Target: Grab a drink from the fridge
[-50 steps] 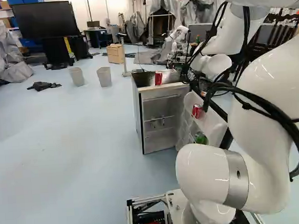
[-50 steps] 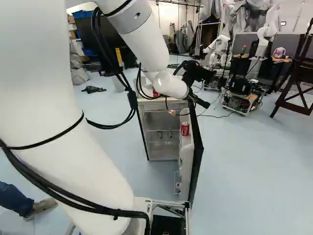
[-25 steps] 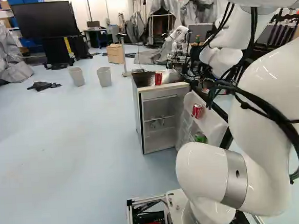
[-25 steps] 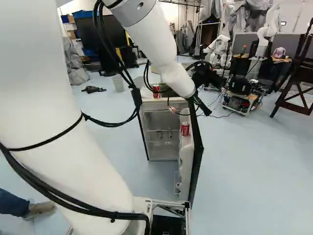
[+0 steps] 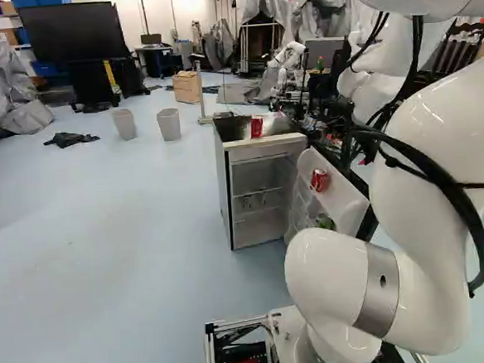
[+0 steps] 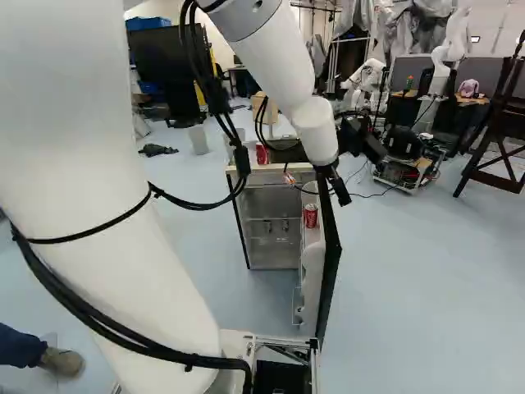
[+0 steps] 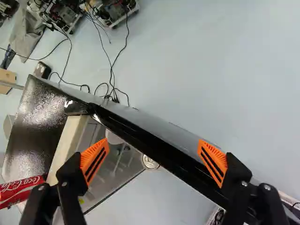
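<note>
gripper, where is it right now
In the right base view, the gripper, jaws open, hangs over the open fridge door, right of the red can on the fridge top.

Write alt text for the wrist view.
Black two-fingered gripper with orange pads, open above the open, black-edged door of a fridge; between its fingers, below, a can's round silver top. A red cylindrical can stands on the fridge's dark, shiny top.

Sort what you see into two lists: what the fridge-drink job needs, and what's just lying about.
For the job:
gripper
fridge
its open door
red can in the door
red can on top, perhaps

Lying about:
two bins
dark heap on the floor
wooden cabinet
large screen
</note>
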